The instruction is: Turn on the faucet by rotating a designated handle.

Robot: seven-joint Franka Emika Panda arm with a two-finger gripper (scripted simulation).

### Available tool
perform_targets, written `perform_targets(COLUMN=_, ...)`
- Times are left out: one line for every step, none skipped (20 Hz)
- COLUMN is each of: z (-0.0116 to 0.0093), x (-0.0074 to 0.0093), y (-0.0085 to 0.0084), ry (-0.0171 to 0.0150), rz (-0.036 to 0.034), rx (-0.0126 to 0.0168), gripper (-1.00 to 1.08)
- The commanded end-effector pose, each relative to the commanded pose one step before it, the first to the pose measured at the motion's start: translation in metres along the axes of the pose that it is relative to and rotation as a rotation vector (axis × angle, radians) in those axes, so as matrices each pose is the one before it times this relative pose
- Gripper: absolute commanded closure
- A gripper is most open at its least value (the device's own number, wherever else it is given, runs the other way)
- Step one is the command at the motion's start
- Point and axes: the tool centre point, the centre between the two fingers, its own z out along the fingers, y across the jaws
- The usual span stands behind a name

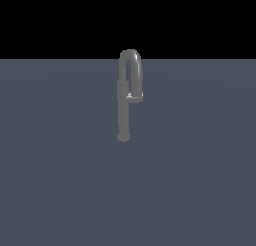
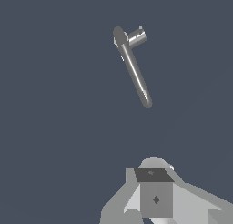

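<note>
Standing on flat grey-blue floor (image 1: pixel 60 190), faucet (image 1: pixel 123 115); black backdrop (image 1: pixel 50 20).

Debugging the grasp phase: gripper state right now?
Gripper: cannot be told; only its body shows in the wrist view, no fingers visible. It is clear of the faucet and handle.

Floor (image 1: pixel 60 190): flat, uniform slate grey-blue, evenly lit. Backdrop (image 1: pixel 50 20) above the horizon: plain black, featureless.
</note>
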Motion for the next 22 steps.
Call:
perform_targets(z=0.00175, x=0.01435, y=-0.00163, ry=-0.04114, rz=0.03343, rx=0.03138, gripper=1.08)
perform_targets(z=0.00066, x=0.00569, y=-0.00067, ry=-0.01648, rz=0.01324, rx=0.01261, gripper=1.08)
perform_targets(z=0.00065, x=0.00571, y=-0.00068, ry=-0.01656, rz=0.01329, rx=0.01268, gripper=1.08)
perform_targets(z=0.00065, x=0.00574, y=-0.00068, ry=-0.01664, rz=0.01334, rx=0.01275, gripper=1.08)
perform_targets(z=0.00065, x=0.00577, y=-0.00068, ry=-0.01673, rz=0.01339, rx=0.01283, gripper=1.08)
perform_targets(z=0.00065, x=0.00579, y=-0.00068, ry=-0.01681, rz=0.01344, rx=0.01291, gripper=1.08)
perform_targets(z=0.00065, x=0.00582, y=-0.00068, ry=-0.0169, rz=0.01349, rx=0.01298, gripper=1.08)
perform_targets(z=0.00065, x=0.00584, y=-0.00069, ry=-0.01697, rz=0.01354, rx=0.01305, gripper=1.08)
perform_targets(z=0.00065, x=0.00587, y=-0.00069, ry=-0.01707, rz=0.01359, rx=0.01313, gripper=1.08)
perform_targets(z=0.00065, x=0.0059, y=-0.00069, ry=-0.01716, rz=0.01365, rx=0.01321, gripper=1.08)
perform_targets(z=0.00065, x=0.00592, y=-0.00069, ry=-0.01725, rz=0.0137, rx=0.01329, gripper=1.08)
perform_targets(z=0.00065, x=0.00595, y=-0.00068, ry=-0.01735, rz=0.01376, rx=0.01338, gripper=1.08)
perform_targets(z=0.00065, x=0.00598, y=-0.00069, ry=-0.01745, rz=0.01382, rx=0.01346, gripper=1.08)
perform_targets(z=0.00065, x=0.00601, y=-0.00069, ry=-0.01756, rz=0.01388, rx=0.01355, gripper=1.08)
perform_targets(z=0.00065, x=0.00604, y=-0.00069, ry=-0.01768, rz=0.01395, rx=0.01365, gripper=1.08)
perform_targets(z=0.00065, x=0.00608, y=-0.00069, ry=-0.0178, rz=0.01403, rx=0.01375, gripper=1.08)
perform_targets(z=0.00065, x=0.00612, y=-0.00069, ry=-0.01793, rz=0.01412, rx=0.01385, gripper=1.08)
perform_targets(z=0.00066, x=0.00615, y=-0.00069, ry=-0.01807, rz=0.01421, rx=0.01396, gripper=1.08)
perform_targets(z=0.00066, x=0.0062, y=-0.00069, ry=-0.01822, rz=0.01431, rx=0.01409, gripper=1.08)
perform_targets(z=0.00066, x=0.00625, y=-0.00069, ry=-0.01839, rz=0.01443, rx=0.01422, gripper=1.08)
perform_targets(z=0.00066, x=0.00629, y=-0.0007, ry=-0.01856, rz=0.01454, rx=0.01435, gripper=1.08)
perform_targets(z=0.00066, x=0.00635, y=-0.00069, ry=-0.01876, rz=0.01468, rx=0.0145, gripper=1.08)
